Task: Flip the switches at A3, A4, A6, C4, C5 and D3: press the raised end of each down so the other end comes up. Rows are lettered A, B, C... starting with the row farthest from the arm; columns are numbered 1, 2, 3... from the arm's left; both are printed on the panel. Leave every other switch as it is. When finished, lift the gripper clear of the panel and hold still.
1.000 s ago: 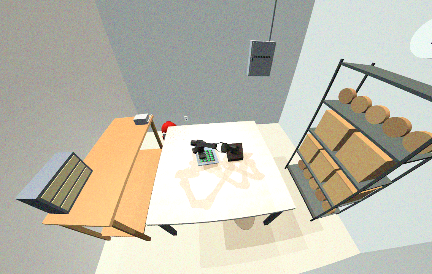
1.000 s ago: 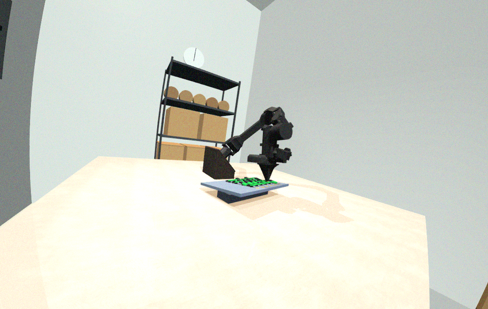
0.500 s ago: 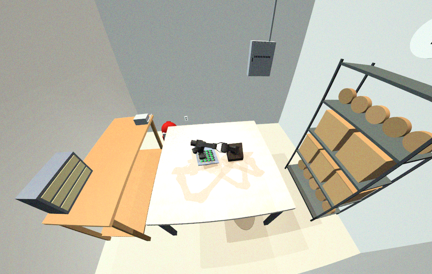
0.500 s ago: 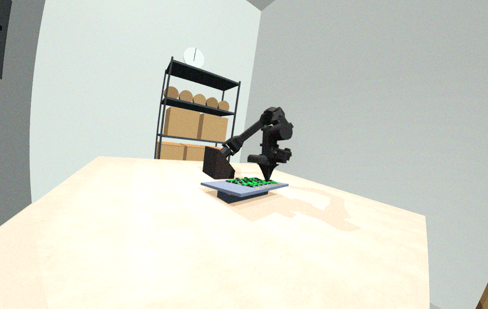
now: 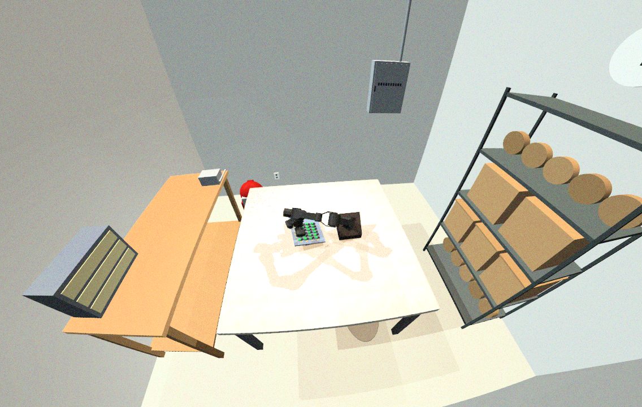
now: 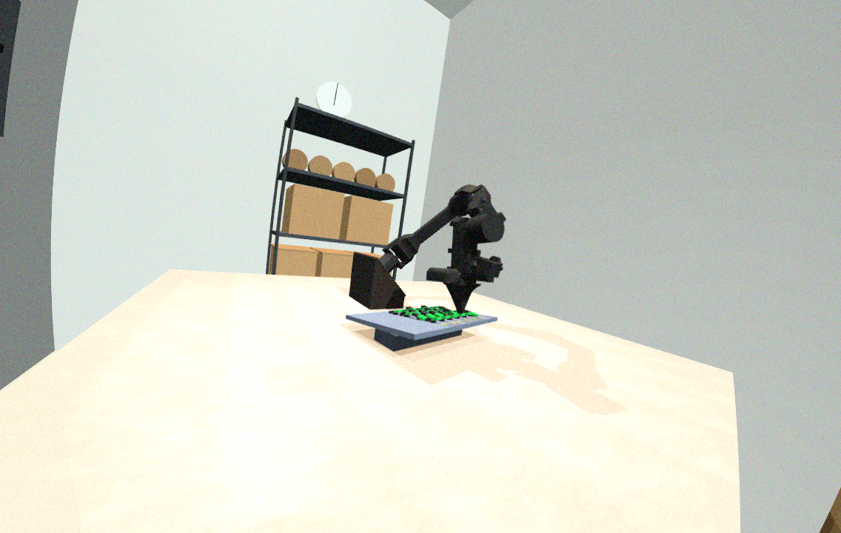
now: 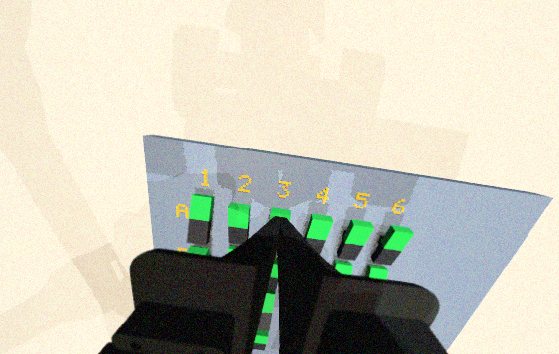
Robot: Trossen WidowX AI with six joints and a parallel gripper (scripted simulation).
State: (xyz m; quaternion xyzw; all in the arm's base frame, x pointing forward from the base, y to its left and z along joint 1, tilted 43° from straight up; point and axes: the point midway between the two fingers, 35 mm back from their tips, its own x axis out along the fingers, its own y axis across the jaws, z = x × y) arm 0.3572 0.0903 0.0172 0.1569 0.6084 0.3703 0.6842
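A grey-blue switch panel (image 7: 462,231) (image 5: 308,243) (image 6: 377,323) lies on the table, with green and black rocker switches in lettered rows and numbered columns. My gripper (image 7: 279,223) (image 6: 460,309) (image 5: 294,225) is shut, its fingers meeting in one point. The point sits on the switch at A3 (image 7: 279,212), at row A, and covers most of it. The switches at A1 (image 7: 200,218), A2 (image 7: 238,221), A4 (image 7: 319,231), A5 (image 7: 354,238) and A6 (image 7: 394,243) show beside it. My fingers hide most of the lower rows.
The arm's dark base (image 5: 350,226) (image 6: 370,283) stands on the table just behind the panel. A wooden bench (image 5: 161,252) stands by the table. A metal shelf rack (image 5: 541,212) with boxes stands to one side.
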